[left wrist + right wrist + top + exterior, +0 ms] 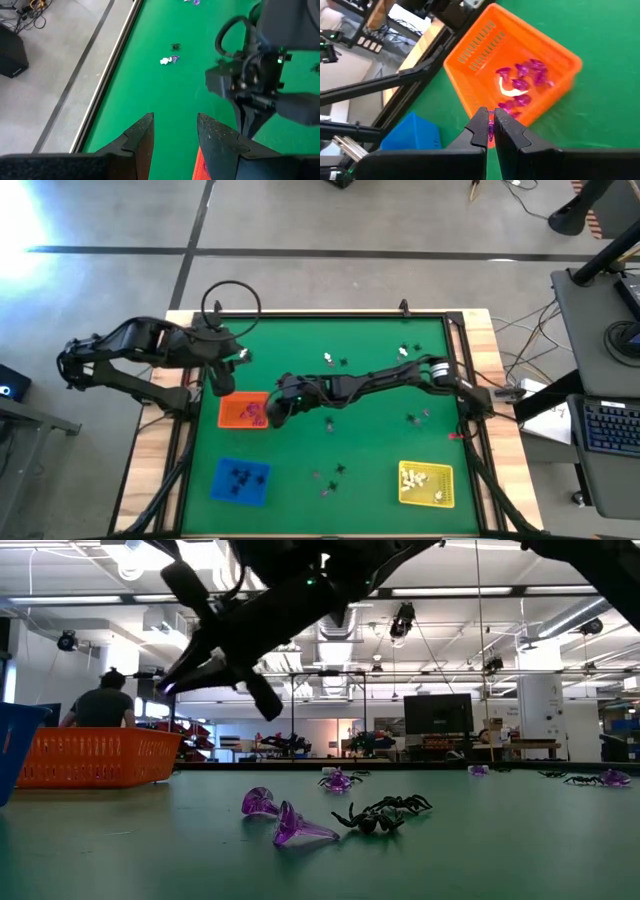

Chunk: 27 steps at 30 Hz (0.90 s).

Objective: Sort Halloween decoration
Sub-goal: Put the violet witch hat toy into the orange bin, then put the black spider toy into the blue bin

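Over the green worktop [370,410], seen from above, the right tool [272,416] reaches across to hang beside the orange tray [243,412], which lies just toward nine o'clock of it. The left tool [222,377] waits at the tray's twelve o'clock edge. Loose trinkets dot the worktop; black ones fill the blue tray [241,480] and white ones the yellow tray [426,484].

At worktop height, two purple trinkets [285,821] lie on their sides near a black spider [384,814], with the right arm overhead.

From the left wrist, that tool's fingers [140,137] stand apart, released and empty.

From the right wrist, the right tool is clenched on a small purple piece [491,127], its long axis running along the fingers; which way it points is hidden. The tray of purple pieces sits just ahead, so the drop likely needs a short advance over its rim.
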Motion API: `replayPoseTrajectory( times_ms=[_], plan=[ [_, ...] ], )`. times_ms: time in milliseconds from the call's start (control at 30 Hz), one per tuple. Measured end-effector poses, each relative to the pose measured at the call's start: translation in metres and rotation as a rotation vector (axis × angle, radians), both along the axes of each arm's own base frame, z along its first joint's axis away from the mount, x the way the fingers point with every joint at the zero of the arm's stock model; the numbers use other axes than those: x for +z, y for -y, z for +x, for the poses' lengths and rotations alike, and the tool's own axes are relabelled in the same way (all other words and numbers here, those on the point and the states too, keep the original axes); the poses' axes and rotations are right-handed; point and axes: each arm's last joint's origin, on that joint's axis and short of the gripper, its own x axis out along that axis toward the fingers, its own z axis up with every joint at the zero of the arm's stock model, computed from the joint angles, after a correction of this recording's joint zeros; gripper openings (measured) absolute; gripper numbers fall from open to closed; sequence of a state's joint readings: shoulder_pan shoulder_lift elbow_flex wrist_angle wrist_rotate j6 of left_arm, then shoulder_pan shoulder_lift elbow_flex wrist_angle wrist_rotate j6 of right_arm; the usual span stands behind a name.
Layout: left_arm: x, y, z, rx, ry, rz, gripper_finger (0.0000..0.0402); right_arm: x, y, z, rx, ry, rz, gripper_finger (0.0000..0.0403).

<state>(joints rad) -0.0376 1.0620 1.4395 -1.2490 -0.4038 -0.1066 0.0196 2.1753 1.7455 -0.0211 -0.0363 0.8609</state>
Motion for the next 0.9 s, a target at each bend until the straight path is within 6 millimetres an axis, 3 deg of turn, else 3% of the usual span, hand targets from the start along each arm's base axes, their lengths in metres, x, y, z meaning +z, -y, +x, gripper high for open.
replayPoseTrajectory(
  times_ms=[400,633,900],
  plan=[
    [0.001,0.000,-0.004,0.007,0.010,-0.007,0.0132,0.002,-0.005,0.028,0.060,-0.051,-0.041,0.0014],
    [0.000,0.000,-0.003,-0.004,0.002,-0.021,0.0132,0.000,-0.005,0.036,0.078,-0.083,-0.069,0.0070],
    [-0.003,0.001,-0.006,0.026,-0.028,-0.056,0.0132,0.017,-0.003,0.031,0.098,-0.163,-0.093,0.0112]
  ],
)
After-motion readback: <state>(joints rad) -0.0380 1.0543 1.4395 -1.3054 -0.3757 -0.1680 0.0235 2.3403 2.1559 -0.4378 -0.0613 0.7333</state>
